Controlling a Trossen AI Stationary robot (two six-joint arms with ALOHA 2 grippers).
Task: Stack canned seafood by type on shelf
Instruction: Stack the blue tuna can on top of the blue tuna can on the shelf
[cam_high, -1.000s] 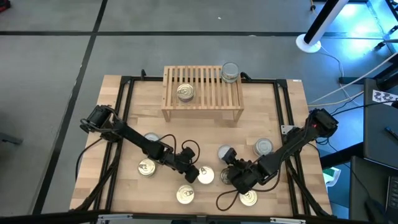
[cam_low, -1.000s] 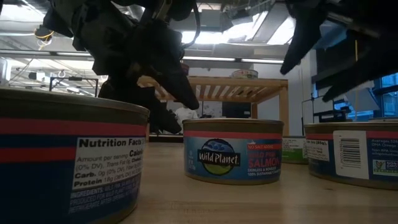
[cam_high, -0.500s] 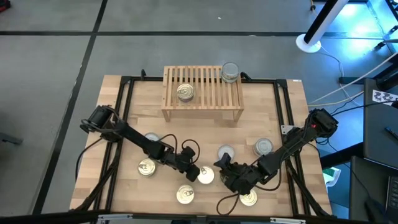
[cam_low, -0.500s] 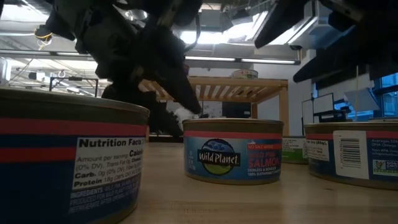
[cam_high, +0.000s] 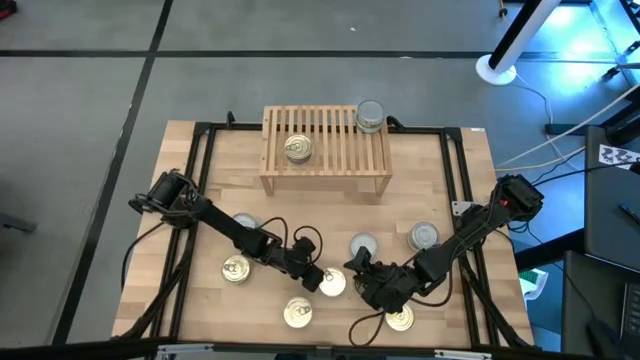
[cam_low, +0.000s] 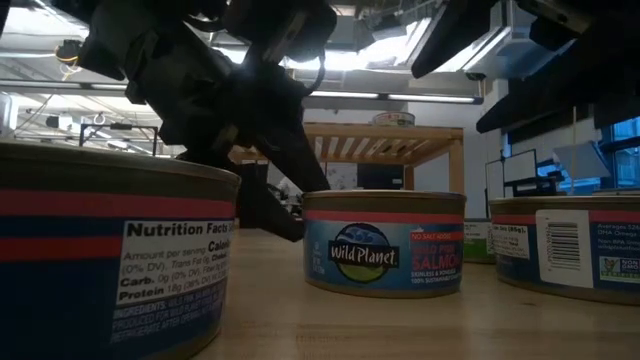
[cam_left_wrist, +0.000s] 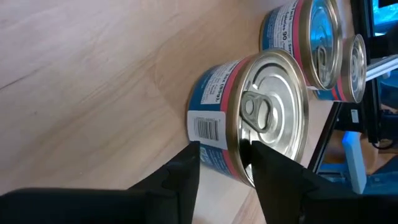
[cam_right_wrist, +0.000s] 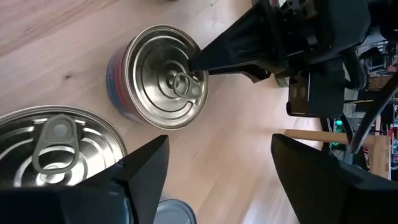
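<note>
arms: two, black, jointed | cables: black, looped | tool fingers: dark, flat

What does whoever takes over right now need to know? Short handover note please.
Left gripper: at the gold-lid can mid-table, one finger over the lid, one outside the wall; not lifted.
Right gripper: open, hanging just right of that can, holding nothing.
Shelf: one gold-lid can and one silver-lid can on top, unstacked.
Left: eight cans remain on the table, including the one being gripped.

Blue-and-red-banded salmon can (cam_low: 384, 243) — gold lid; pale wood shelf (cam_high: 326, 150).
</note>
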